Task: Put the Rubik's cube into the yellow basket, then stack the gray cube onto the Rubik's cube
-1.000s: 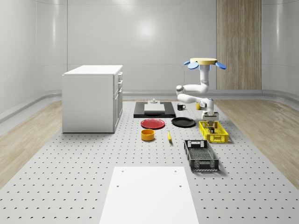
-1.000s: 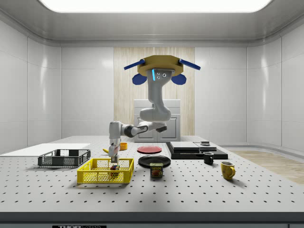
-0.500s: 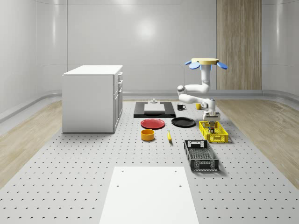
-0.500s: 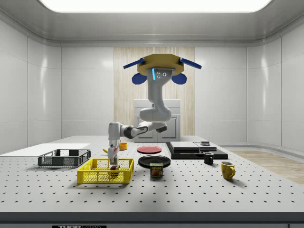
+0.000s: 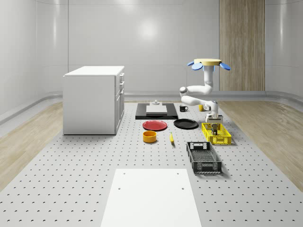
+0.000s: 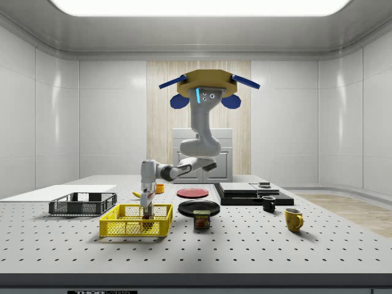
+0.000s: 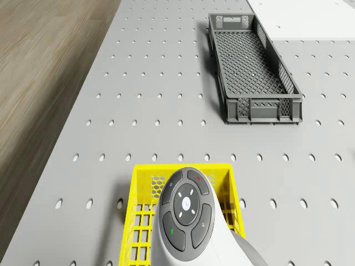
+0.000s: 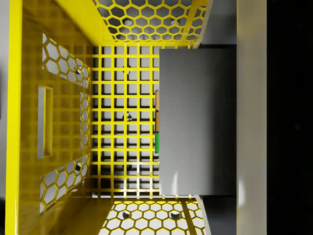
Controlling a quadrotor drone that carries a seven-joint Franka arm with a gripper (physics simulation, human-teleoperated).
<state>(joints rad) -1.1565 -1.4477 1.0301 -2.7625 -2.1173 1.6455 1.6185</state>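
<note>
While the drone [image 6: 205, 86] hovers above the bench [image 6: 257, 245], its hand [image 6: 146, 207] reaches into the yellow basket [image 6: 131, 227], clamped on the gray cube [image 8: 198, 120] directly over the Rubik's cube [image 8: 157, 125].

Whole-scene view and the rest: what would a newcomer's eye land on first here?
First the drone, hovering high above the table with its white arm bent down into the yellow basket. Next the end effector inside that basket, where the wrist view shows a gray cube covering all but a sliver of the Rubik's cube beneath.
</note>
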